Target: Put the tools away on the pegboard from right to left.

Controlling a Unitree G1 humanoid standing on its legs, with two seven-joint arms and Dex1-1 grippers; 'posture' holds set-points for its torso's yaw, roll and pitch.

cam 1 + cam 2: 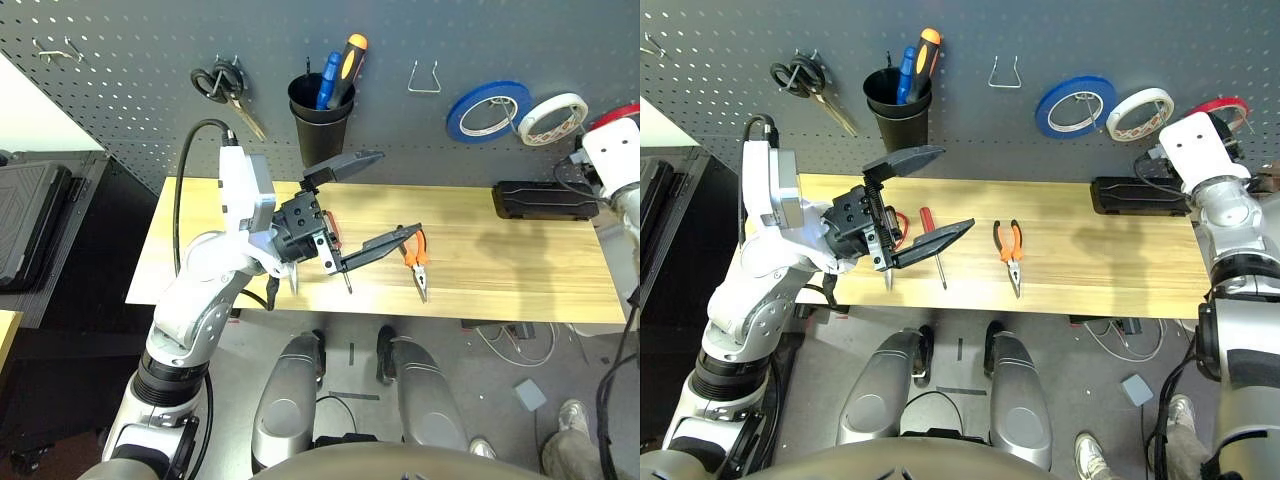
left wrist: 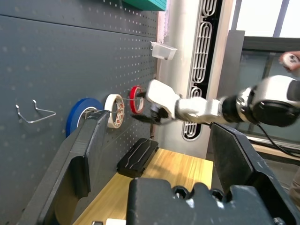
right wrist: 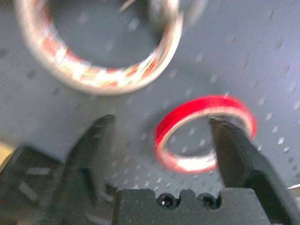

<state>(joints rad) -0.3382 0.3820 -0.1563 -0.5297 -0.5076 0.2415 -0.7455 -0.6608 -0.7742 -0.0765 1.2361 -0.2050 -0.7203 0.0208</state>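
The thin red tape ring (image 3: 206, 102) hangs on the dark pegboard (image 1: 130, 90) at its far right, beside the white roll. My right gripper (image 3: 160, 119) is open right at it, one finger tip overlapping the ring's opening and the other well to its side. On the wooden table (image 1: 500, 270) lie the orange-and-black pliers (image 1: 1008, 245), the red-handled screwdriver (image 1: 928, 222) and the red-handled scissors (image 1: 902, 226). My left gripper (image 1: 925, 198) hovers open high above the scissors and screwdriver, partly hiding them.
A black cup (image 1: 320, 120) with two screwdrivers, black-handled scissors (image 1: 220, 85), an empty wire hook (image 1: 424, 78), a blue tape roll (image 1: 488, 108) and a white tape roll (image 1: 552, 117) hang on the board. A flat black case (image 1: 545, 198) lies at the table's back right.
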